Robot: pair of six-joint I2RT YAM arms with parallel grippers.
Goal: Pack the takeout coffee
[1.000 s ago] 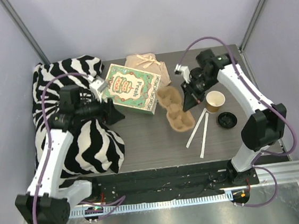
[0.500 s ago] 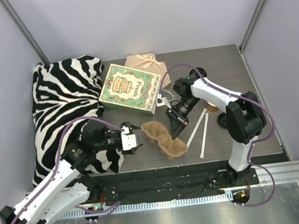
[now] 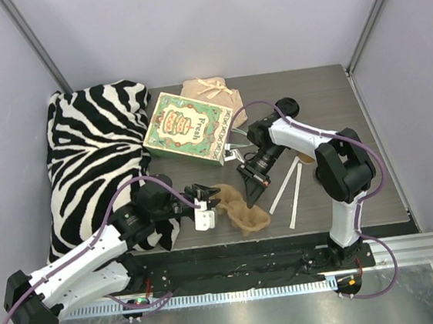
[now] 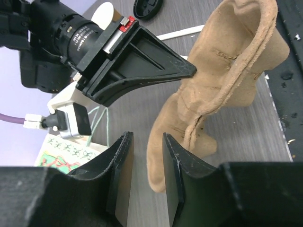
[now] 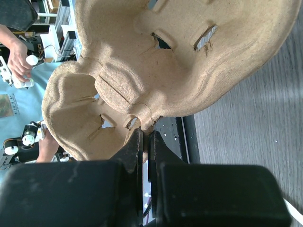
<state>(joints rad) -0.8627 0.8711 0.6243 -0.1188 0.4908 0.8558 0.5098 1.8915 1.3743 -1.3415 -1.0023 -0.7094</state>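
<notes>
The takeout coffee with its lid on is not in view. In the left wrist view an open brown cup and a loose black lid peek in at the top edge. A moulded pulp cup carrier is held up above the table near its front edge. My right gripper is shut on the carrier's rim, its jaws pinching the pulp. My left gripper sits at the carrier's left end. Its jaws stand narrowly apart, with the carrier's end lobe just past the gap, and the left pad is clear of it.
A zebra-striped cloth bag fills the left side. A green printed box and a tan pouch lie at the back. Two white strips rest right of the carrier. The table's front edge is close below.
The right gripper has moved the carrier through the air from mid-table toward the front left. The left arm swung off the zebra cloth to the carrier's left end, and its jaws have narrowed.
</notes>
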